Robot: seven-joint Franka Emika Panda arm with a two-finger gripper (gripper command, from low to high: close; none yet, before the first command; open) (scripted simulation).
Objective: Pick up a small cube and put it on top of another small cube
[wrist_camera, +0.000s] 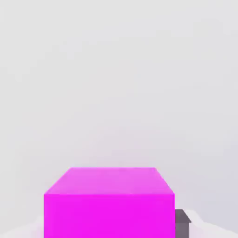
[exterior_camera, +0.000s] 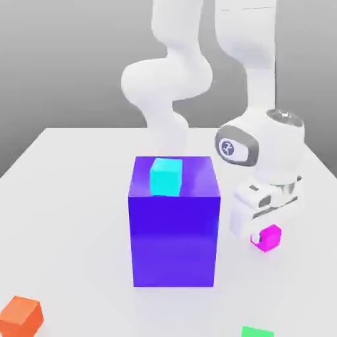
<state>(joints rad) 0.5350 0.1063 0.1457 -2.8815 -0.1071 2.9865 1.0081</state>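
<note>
A small magenta cube [exterior_camera: 268,239] rests on the white table at the exterior view's right. My gripper [exterior_camera: 262,234] has come straight down over it and is shut on it. The hand view has the magenta cube [wrist_camera: 109,202] very close, with a grey fingertip [wrist_camera: 182,224] pressed against one side. A small cyan cube [exterior_camera: 165,176] sits on top of a tall blue block [exterior_camera: 174,237] in the middle of the table. The magenta cube is still low, at table height.
An orange cube [exterior_camera: 21,314] lies at the front of the exterior view's left. A green cube [exterior_camera: 257,332] peeks in at the front edge. The tall blue block stands just beside my hand, toward the exterior view's left.
</note>
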